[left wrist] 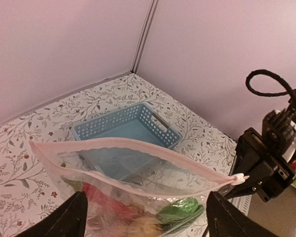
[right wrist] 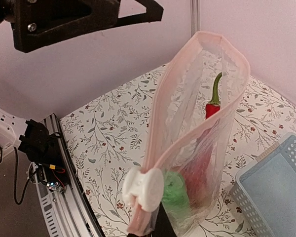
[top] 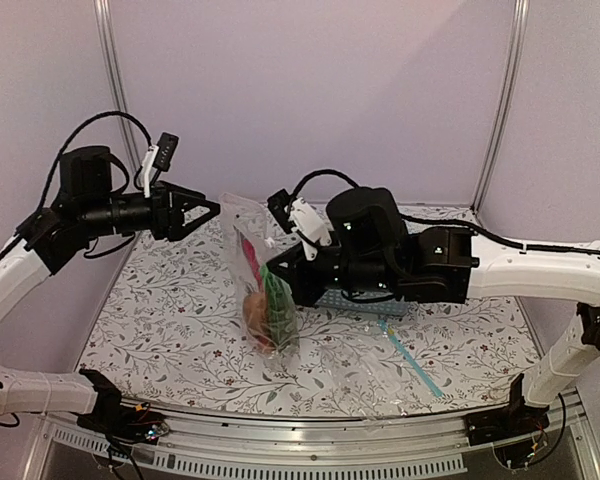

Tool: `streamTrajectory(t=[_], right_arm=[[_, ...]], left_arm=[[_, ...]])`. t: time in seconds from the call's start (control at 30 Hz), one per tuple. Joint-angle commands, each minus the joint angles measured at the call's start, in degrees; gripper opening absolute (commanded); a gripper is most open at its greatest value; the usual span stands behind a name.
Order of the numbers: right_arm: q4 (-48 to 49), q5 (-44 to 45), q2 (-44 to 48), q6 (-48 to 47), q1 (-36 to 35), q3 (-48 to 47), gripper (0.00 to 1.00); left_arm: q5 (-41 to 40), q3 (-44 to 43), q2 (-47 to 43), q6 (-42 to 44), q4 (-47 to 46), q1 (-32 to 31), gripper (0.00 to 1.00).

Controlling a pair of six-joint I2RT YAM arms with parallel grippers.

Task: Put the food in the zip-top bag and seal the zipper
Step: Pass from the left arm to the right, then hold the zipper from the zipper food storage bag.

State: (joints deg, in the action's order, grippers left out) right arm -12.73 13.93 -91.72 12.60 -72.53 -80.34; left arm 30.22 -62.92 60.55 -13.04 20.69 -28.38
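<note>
The zip-top bag (top: 265,290) hangs upright over the table with its mouth open. Its pale pink zipper (left wrist: 138,145) gapes, and the white slider (right wrist: 145,187) sits at the end near my right gripper. Inside are the red chili (right wrist: 213,106), a green vegetable (right wrist: 176,195) and a brown lump (top: 254,312). The round fruits are not clear to see. My right gripper (top: 278,268) is shut on the bag's corner by the slider; it shows low in the right wrist view (right wrist: 157,229). My left gripper (top: 206,212) is open and empty, just left of the bag's far top corner.
A blue perforated basket (top: 365,298) stands behind the bag, also in the left wrist view (left wrist: 126,126). A second clear bag with a teal-blue strip (top: 415,362) lies flat at the front right. The table's metal front rail (top: 310,440) runs along the near edge.
</note>
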Motion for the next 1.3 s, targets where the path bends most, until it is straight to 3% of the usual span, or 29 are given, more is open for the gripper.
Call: streamTrajectory(t=[0.0, 0.23, 0.53, 0.8, 1.0, 1.27], right_arm=[[0.2, -20.78, 4.99, -5.25, 6.01, 0.25, 0.0], [-1.03, -26.8, 6.79, -6.44, 8.32, 3.94, 0.0], [-0.57, -31.14, 12.43, -7.29, 9.07, 10.38, 0.0], [-0.47, -31.51, 14.97, -7.39, 9.51, 14.0, 0.0], [0.04, -30.63, 16.72, -7.32, 9.73, 15.45, 0.0], [0.41, -30.49, 17.03, -6.98, 9.84, 16.08, 0.0]], left_arm=[[-1.77, 0.63, -6.93, 8.84, -1.34, -0.76, 0.85], [6.29, -0.96, -6.87, 18.53, -1.89, -6.89, 0.83], [11.98, -7.73, 5.07, 22.89, -0.47, -14.29, 0.77], [12.09, -15.02, 14.63, 26.47, 4.8, -22.26, 0.64], [11.93, -15.51, 17.8, 26.94, 5.84, -23.84, 0.55], [10.92, -15.92, 20.03, 28.26, 7.51, -24.53, 0.49]])
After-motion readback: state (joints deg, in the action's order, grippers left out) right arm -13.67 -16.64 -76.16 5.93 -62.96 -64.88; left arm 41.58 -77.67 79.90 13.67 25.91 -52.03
